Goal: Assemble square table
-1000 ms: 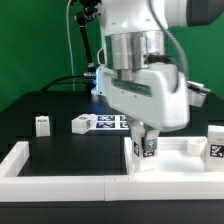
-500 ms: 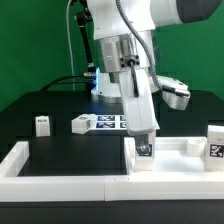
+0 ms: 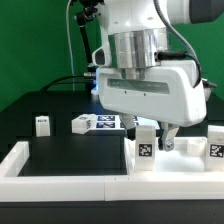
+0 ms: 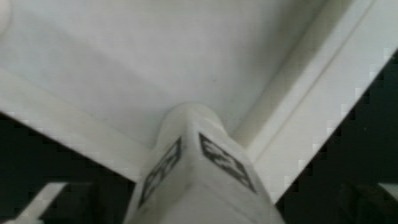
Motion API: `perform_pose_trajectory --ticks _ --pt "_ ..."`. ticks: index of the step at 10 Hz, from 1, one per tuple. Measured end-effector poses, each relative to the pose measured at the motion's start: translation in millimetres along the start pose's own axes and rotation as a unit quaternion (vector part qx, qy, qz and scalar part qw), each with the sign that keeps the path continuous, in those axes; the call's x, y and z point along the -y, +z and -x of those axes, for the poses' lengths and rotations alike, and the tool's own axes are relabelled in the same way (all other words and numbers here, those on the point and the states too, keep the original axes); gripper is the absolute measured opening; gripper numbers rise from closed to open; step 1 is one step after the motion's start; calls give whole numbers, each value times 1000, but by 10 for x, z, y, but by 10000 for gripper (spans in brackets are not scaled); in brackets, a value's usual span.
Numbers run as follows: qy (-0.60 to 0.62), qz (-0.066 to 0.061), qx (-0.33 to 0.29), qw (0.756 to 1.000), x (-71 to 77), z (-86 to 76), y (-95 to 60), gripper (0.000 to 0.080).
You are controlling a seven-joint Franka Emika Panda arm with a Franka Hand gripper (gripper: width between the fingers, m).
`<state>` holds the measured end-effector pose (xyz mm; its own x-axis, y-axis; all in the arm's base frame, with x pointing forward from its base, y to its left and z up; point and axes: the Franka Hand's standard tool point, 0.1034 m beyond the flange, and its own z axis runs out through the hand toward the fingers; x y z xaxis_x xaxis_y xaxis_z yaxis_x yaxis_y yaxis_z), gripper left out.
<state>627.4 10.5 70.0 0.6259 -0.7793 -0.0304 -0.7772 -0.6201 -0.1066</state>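
White plastic tabletop (image 3: 190, 152) lies flat against the front wall bar (image 3: 70, 185), toward the exterior view's right. The corner leg (image 3: 146, 143) stands upright in the tabletop's corner socket on the exterior view's left. We can't tell how deep it's seated.

The gripper (image 3: 157, 140) hangs right over that corner with its jaws spread and nothing held. One finger (image 3: 168, 140) sits just beside the corner leg, apart from it. The wrist view agrees: the corner leg (image 4: 196, 170) stands free by the tabletop's rim, no pads on it.

Main risk as we see it: if the leg is only loosely in, a finger clipping it on the way up tips it or pops it out. Second risk: the tabletop isn't clamped, so a nudge slides it along the bar.

The far leg (image 3: 215, 140) stands at the tabletop's end on the exterior view's right; on it or beside it, we can't tell. The small leg (image 3: 42, 124) and the lying leg (image 3: 82, 124) sit well away from the tabletop, the lying one near the marker board (image 3: 110, 122).
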Motion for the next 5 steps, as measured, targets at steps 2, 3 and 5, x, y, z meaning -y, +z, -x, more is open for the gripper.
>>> perform_pose_trajectory --ticks 2,3,5 --pt "-162 9 -14 987 -14 -16 13 649" --pt "-263 17 -23 964 -7 -38 6 649" --pt "-302 21 -24 953 -9 -43 10 649"
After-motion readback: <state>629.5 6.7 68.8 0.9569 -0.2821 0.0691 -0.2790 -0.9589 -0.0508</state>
